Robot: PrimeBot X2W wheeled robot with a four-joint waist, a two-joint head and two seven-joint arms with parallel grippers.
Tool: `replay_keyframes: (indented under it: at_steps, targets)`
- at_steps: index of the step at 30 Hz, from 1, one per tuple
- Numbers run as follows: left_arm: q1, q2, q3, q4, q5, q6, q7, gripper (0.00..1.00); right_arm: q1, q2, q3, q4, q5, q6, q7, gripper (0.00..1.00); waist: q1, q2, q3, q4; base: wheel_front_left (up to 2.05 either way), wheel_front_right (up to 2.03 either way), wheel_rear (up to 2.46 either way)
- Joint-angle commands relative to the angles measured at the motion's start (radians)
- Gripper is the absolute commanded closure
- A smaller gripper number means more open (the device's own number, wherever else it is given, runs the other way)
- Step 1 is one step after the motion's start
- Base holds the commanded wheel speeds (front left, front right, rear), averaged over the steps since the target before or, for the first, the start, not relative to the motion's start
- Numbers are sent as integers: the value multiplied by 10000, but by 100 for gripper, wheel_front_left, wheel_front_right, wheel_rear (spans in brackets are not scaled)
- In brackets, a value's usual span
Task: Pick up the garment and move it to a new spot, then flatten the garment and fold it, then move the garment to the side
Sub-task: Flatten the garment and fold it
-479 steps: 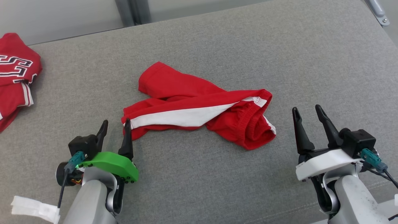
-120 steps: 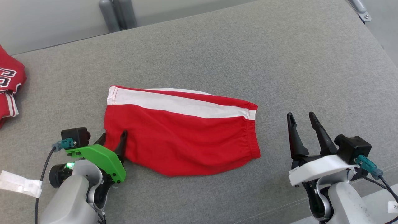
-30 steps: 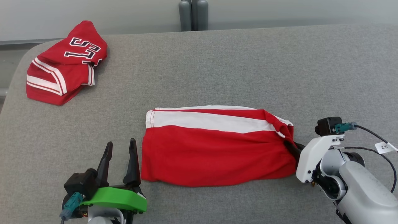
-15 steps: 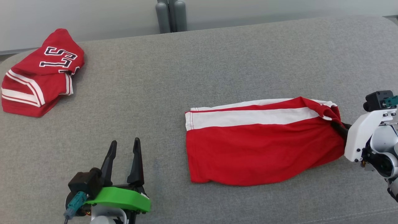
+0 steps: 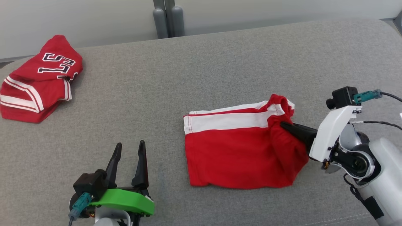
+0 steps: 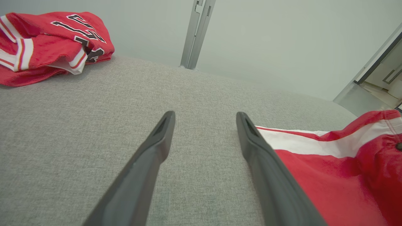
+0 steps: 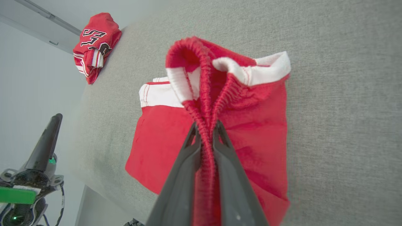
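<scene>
Grey padded surface (image 5: 201,62): red shorts (image 5: 232,157) right of centre, toward its near edge. Right gripper (image 5: 284,125) pinches the waistband; left gripper (image 5: 130,143) wide, empty. Looks soft, light, floppy; elastic is likely the firmest hold.

Red jersey (image 6: 47,47) cropped at left edge, garment (image 6: 329,175) cropped right

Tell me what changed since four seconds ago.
The right gripper, open and apart then, is shut on the waistband of the shorts, lifting it and drawing it toward the leg hem. The left gripper has left that hem and stands open beside the shorts. The jersey stays piled far left.
</scene>
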Motion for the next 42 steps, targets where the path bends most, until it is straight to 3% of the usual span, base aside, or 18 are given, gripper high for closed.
replay_keyframes:
  at_steps: [1,11,27,28,29,30,42]
  targets:
    - [-170,15,15,10,108,-44,-6,0,143,148,-22,-178,146,4,82,100,0,0,-45,78,0,0,0]
    - [-223,-67,-43,38,49,-86,-7,0,-121,1393,518,-392,-175,4,80,100,0,0,-103,520,0,0,0]
    - [-294,-257,-227,277,6,-230,-7,0,-1150,2923,1782,2629,-1869,4,-983,100,0,0,-185,1274,0,0,0]
    - [-278,-269,-232,283,7,-234,-7,0,-1211,3003,1835,2775,-1913,4,-1056,69,0,0,-197,1301,0,0,0]
    - [-263,-274,-236,289,10,-236,-7,0,-1259,3062,1876,2857,-1936,4,-1124,52,0,0,-206,1318,0,0,0]
    - [-242,-281,-234,292,14,-240,-7,0,-1316,3117,1930,2921,-1923,4,-1210,0,0,0,-218,1333,0,0,0]
    - [-93,-321,-128,212,179,-259,-7,0,-1486,2995,2196,2343,-1445,4,-2304,0,0,0,-282,1109,0,0,0]
